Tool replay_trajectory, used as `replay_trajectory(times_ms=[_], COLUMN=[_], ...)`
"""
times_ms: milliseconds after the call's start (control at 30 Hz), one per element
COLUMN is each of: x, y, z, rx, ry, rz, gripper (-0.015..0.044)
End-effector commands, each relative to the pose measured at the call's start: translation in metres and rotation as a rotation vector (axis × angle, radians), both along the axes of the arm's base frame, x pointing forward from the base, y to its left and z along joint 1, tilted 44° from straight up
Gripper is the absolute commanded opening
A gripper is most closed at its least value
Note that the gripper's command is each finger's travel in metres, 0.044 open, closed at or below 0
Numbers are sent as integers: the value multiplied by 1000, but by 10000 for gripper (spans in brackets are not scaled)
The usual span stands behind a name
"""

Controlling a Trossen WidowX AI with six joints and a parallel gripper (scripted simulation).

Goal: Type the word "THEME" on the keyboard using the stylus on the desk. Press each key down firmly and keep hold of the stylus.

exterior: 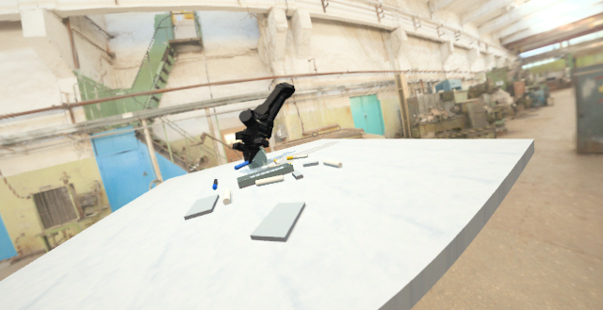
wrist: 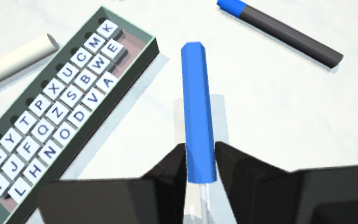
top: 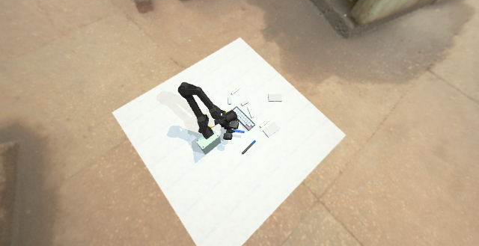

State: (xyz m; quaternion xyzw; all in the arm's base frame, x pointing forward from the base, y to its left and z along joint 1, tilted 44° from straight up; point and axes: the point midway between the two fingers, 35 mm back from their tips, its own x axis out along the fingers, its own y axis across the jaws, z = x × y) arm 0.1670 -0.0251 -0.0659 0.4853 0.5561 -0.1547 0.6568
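My gripper (wrist: 200,149) is shut on the stylus (wrist: 197,105) (top: 239,131) (exterior: 241,165), a blue prism with a thin pale rod at its lower end in the wrist view. The stylus is held above the desk beside the keyboard (wrist: 130,27) (top: 244,117) (exterior: 254,181), not over its keys. The keyboard is a dark green tray with white letter keys in three rows. In the wrist view, the T key (wrist: 25,121), H key (wrist: 35,171), E key (wrist: 112,48) and M key (wrist: 95,42) show. The rod's far end is cut off by the frame.
A black marker with a blue cap (wrist: 290,35) (top: 248,147) (exterior: 215,185) lies near the keyboard. A white cylinder (wrist: 17,60) lies along the keyboard's other side. Two flat grey blocks, one larger (exterior: 279,221) and one smaller (exterior: 203,205), lie farther out. The arm stands on a green block (top: 209,143).
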Motion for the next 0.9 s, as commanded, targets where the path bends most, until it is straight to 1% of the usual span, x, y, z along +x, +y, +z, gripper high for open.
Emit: replay_trajectory(times_ms=[0, 867], x=[-1, 1], y=[0, 26], z=[1, -29], rx=[-8, -8], ry=[-23, -20], rz=[17, 18], gripper=[0, 0])
